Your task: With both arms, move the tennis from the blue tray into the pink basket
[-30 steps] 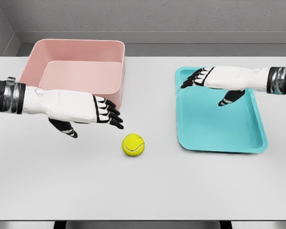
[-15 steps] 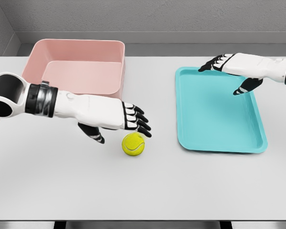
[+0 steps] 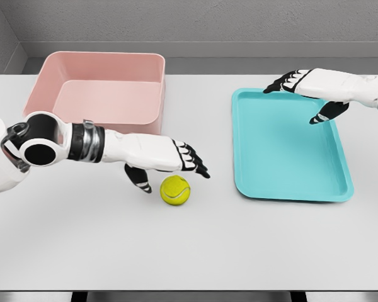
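On the white table (image 3: 189,251), the yellow tennis ball (image 3: 175,190) rests on the bare surface between the pink basket (image 3: 101,88) and the blue tray (image 3: 283,148). It lies outside both containers, nearer than the basket's near right corner and to the left of the tray's near left corner.

The left hand (image 3: 170,157) extends from the left side, palm down, directly above and just to the far left of the ball. Its fingers (image 3: 195,165) are stretched out and slightly spread, with the dark tips reaching over the top of the ball. The thumb (image 3: 138,179) hangs down at the ball's left side. The hand grips nothing; whether any finger touches the ball cannot be determined.

The right hand (image 3: 305,85) enters from the right edge and sits over the far edge of the tray. Its fingers are extended and relaxed, pointing left, with the thumb dropped toward the tray floor. It holds nothing.

The basket stands at the far left of the table, upright.
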You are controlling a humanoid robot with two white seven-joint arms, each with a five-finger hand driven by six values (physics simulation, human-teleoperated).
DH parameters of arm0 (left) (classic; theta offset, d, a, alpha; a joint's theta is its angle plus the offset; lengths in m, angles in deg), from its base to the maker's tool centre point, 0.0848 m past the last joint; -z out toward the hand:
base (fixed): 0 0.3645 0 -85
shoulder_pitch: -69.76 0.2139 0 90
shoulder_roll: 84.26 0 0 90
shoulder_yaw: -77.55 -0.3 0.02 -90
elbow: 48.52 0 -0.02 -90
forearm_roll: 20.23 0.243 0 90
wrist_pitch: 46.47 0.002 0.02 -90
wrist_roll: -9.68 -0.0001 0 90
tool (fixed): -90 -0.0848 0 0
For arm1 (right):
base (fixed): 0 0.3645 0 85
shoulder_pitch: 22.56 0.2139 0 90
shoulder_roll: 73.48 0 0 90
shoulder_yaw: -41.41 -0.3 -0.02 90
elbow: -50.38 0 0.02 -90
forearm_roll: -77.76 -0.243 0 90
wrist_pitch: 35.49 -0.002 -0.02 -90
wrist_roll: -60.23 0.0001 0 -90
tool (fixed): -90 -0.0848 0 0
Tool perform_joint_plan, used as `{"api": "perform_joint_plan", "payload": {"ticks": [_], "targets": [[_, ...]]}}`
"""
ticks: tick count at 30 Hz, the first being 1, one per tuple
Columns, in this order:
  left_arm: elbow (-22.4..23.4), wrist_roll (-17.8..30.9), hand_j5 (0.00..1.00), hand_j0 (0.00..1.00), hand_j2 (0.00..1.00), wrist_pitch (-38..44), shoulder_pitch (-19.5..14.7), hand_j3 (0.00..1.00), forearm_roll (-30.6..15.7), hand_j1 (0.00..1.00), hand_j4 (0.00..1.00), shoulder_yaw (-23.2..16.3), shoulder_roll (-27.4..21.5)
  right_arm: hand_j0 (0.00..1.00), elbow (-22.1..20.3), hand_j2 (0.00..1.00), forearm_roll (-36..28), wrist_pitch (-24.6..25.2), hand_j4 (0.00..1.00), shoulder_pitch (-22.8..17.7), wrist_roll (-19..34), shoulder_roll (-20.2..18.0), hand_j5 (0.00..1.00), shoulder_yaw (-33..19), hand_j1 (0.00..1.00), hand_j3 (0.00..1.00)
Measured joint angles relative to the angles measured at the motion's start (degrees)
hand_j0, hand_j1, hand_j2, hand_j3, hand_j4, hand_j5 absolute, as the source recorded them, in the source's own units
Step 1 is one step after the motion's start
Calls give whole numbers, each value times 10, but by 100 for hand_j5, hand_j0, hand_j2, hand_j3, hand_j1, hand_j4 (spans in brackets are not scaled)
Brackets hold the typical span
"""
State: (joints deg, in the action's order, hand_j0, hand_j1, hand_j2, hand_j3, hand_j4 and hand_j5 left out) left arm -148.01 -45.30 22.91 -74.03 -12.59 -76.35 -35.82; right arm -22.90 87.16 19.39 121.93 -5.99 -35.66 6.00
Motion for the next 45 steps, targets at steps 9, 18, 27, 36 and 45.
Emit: {"api": "perform_joint_plan", "payload": {"ticks": [9, 18, 27, 36, 45], "targets": [[12, 0, 100, 100, 100, 15, 9, 100, 17, 100, 100, -3, 3, 100, 0, 100, 0, 0, 100, 1, 0, -1, 100, 0, 100, 100], [11, 0, 100, 100, 100, 31, 9, 100, 29, 100, 100, -6, 3, 100, 0, 100, 0, 0, 100, 1, 0, -3, 100, 0, 100, 100], [11, 0, 100, 100, 100, 31, 17, 100, 42, 100, 100, -19, 13, 100, 0, 100, 0, 0, 100, 1, 0, -4, 100, 0, 100, 100], [33, 0, 100, 100, 100, 31, 21, 100, 49, 100, 100, -20, 35, 100, 0, 100, 0, 0, 100, 1, 0, -4, 100, 0, 100, 100], [45, 0, 100, 100, 100, 31, 29, 100, 52, 100, 100, -20, 49, 100, 1, 100, 0, 0, 100, 1, 0, -3, 100, 0, 100, 100]]}}
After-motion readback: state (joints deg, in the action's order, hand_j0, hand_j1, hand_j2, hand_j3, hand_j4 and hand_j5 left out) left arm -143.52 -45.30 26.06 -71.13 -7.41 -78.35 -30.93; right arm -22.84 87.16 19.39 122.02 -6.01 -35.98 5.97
